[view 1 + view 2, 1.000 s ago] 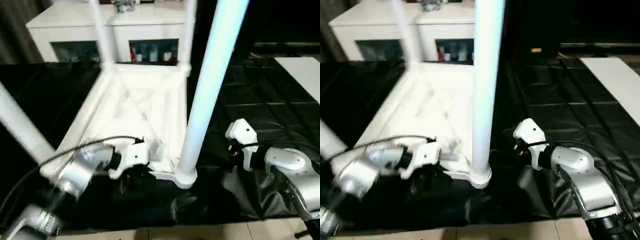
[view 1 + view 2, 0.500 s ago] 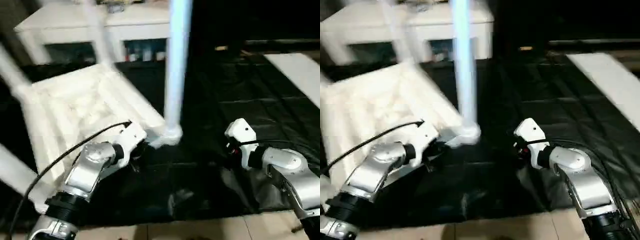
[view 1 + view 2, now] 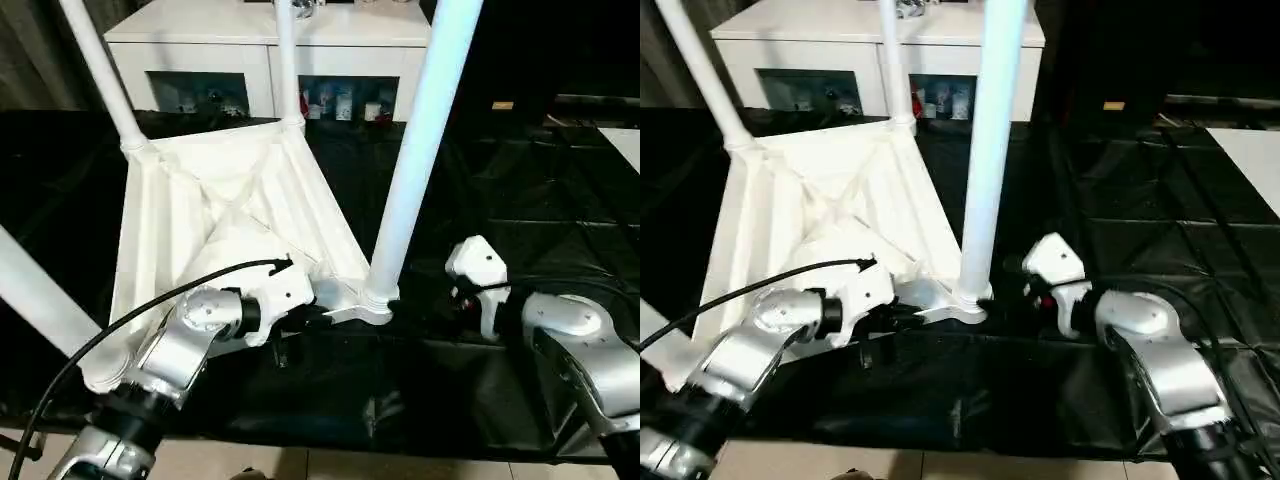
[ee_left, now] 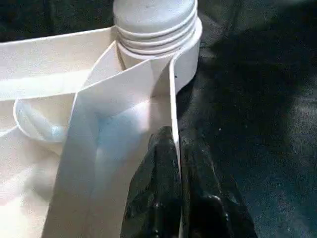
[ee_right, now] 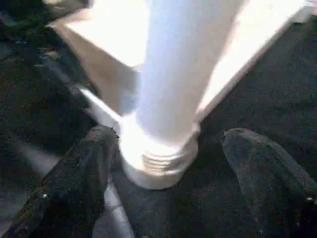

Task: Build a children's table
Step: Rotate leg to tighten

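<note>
White tabletop (image 3: pixel 215 215): I'm pinching its rim with left gripper (image 4: pixel 176 148).
Right gripper (image 5: pixel 168 163): I'm spreading it around near leg (image 3: pixel 415 160); still open.

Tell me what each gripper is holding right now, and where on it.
The left gripper pinches the tabletop's thin rim wall, just beside the near corner socket. The right gripper is open and holds nothing, its fingers either side of the leg in that socket.

— Where's the left hand (image 4: pixel 174 198)?
— Lower left of the head view, forearm bent inward, both black fingers (image 4: pixel 148 193) pinched on the thin rim of the table (image 3: pixel 215 215).
— And the right hand (image 5: pixel 171 183)?
— Right of centre, fingers (image 5: pixel 74 183) spread wide, gripping nothing.
</note>
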### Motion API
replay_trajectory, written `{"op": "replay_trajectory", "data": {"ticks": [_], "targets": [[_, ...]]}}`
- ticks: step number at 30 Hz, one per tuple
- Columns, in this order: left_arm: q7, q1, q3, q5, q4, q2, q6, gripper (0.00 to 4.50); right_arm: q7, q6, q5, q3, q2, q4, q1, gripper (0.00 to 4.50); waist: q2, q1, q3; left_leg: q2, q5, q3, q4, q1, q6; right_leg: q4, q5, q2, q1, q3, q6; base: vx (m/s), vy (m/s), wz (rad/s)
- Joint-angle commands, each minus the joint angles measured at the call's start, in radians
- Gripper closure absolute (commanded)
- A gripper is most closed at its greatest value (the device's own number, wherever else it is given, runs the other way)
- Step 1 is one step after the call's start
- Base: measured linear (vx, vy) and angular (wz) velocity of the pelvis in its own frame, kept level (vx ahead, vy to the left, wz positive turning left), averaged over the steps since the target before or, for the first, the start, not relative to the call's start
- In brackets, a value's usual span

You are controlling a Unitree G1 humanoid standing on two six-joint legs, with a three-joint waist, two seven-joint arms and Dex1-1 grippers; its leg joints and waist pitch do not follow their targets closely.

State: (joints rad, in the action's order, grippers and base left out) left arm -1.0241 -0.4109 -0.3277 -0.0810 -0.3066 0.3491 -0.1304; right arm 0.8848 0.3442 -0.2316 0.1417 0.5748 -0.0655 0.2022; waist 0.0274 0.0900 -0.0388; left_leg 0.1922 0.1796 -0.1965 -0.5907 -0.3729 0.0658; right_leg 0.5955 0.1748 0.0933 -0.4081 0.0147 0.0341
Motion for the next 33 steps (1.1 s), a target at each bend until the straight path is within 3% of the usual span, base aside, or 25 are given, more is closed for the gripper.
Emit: {"op": "replay_trajectory", "data": {"ticks": [1, 3, 4, 5, 8, 12, 14, 16, 19, 25, 33], "targets": [[-0.048, -0.010, -0.055, -0.006, -0.040, -0.011, 0.043, 4.46, 0.038, -0.002, -0.033, -0.003, 0.005, -0.006, 0.010, 0.69, -0.027, -0.008, 0.050, 0.027, 0.300, 0.015, 0.078, 0.010, -0.037, -0.082, 0.384, 0.032, 0.029, -0.019, -0.135, 0.000, 0.000, 0.00], [-0.055, -0.016, -0.056, -0.001, -0.044, -0.013, 0.049, 4.49, 0.042, -0.001, -0.037, -0.004, -0.001, 0.004, 0.016, 0.52, -0.028, -0.007, 0.051, 0.027, 0.302, 0.014, 0.077, 0.013, -0.036, -0.083, 0.385, 0.031, 0.026, -0.019, -0.135, 0.000, 0.000, 0.00], [-0.078, -0.032, -0.063, 0.011, -0.053, -0.020, 0.066, 4.49, 0.028, -0.027, 0.001, 0.015, -0.021, 0.059, 0.046, 0.52, -0.030, -0.009, 0.051, 0.027, 0.303, 0.014, 0.077, 0.012, -0.034, -0.082, 0.380, 0.031, 0.025, -0.019, -0.141, 0.000, 0.000, 0.00], [-0.085, -0.037, -0.067, 0.013, -0.056, -0.022, 0.074, 4.50, 0.021, -0.042, 0.020, 0.024, -0.028, 0.082, 0.057, 0.25, -0.028, -0.012, 0.052, 0.026, 0.300, 0.014, 0.077, 0.012, -0.029, -0.081, 0.377, 0.031, 0.025, -0.017, -0.150, 0.000, 0.000, 0.00], [-0.094, -0.044, -0.072, 0.019, -0.062, -0.027, 0.083, 4.50, 0.022, -0.054, 0.044, 0.042, -0.027, 0.111, 0.070, 0.12, -0.030, -0.006, 0.053, 0.029, 0.293, 0.010, 0.074, 0.019, -0.028, -0.078, 0.326, 0.029, 0.022, -0.020, -0.171, 0.000, 0.000, 0.00], [-0.134, -0.051, -0.081, 0.035, -0.061, -0.035, 0.101, 4.50, 0.029, -0.098, 0.085, 0.072, -0.025, 0.183, 0.102, 0.12, -0.031, -0.005, 0.055, 0.029, 0.256, 0.008, 0.071, 0.015, -0.043, -0.071, 0.273, 0.031, 0.029, -0.020, -0.196, 0.000, 0.000, 0.00], [-0.137, -0.054, -0.081, 0.033, -0.066, -0.038, 0.105, 4.50, 0.044, -0.101, 0.085, 0.076, -0.025, 0.196, 0.109, 0.12, -0.031, -0.002, 0.056, 0.030, 0.249, 0.007, 0.070, 0.017, -0.048, -0.070, 0.253, 0.030, 0.028, -0.021, -0.201, 0.000, 0.000, 0.00], [-0.137, -0.059, -0.079, 0.029, -0.080, -0.041, 0.114, 4.50, 0.078, -0.112, 0.076, 0.081, -0.026, 0.221, 0.120, 0.12, -0.031, -0.003, 0.057, 0.029, 0.239, 0.008, 0.069, 0.012, -0.056, -0.066, 0.231, 0.030, 0.033, -0.019, -0.209, 0.000, 0.000, 0.00], [-0.136, -0.062, -0.080, 0.030, -0.089, -0.040, 0.119, 4.50, 0.089, -0.117, 0.074, 0.080, -0.026, 0.236, 0.124, 0.12, -0.032, -0.002, 0.056, 0.031, 0.254, 0.007, 0.070, 0.014, -0.058, -0.069, 0.253, 0.032, 0.031, -0.019, -0.208, 0.000, 0.000, 0.00], [-0.140, -0.068, -0.075, 0.023, -0.107, -0.040, 0.130, 4.50, 0.104, -0.128, 0.052, 0.061, -0.045, 0.270, 0.139, 0.80, -0.034, -0.005, 0.055, 0.030, 0.257, 0.009, 0.071, 0.010, -0.054, -0.071, 0.291, 0.034, 0.032, -0.018, -0.195, 0.000, 0.000, 0.00], [-0.158, -0.072, -0.081, 0.025, -0.114, -0.032, 0.129, 4.50, 0.116, -0.141, 0.049, 0.060, -0.054, 0.279, 0.136, 1.37, -0.031, -0.006, 0.056, 0.031, 0.247, 0.010, 0.072, 0.008, -0.054, -0.070, 0.279, 0.034, 0.033, -0.018, -0.195, 0.000, 0.000, 0.00]]}}
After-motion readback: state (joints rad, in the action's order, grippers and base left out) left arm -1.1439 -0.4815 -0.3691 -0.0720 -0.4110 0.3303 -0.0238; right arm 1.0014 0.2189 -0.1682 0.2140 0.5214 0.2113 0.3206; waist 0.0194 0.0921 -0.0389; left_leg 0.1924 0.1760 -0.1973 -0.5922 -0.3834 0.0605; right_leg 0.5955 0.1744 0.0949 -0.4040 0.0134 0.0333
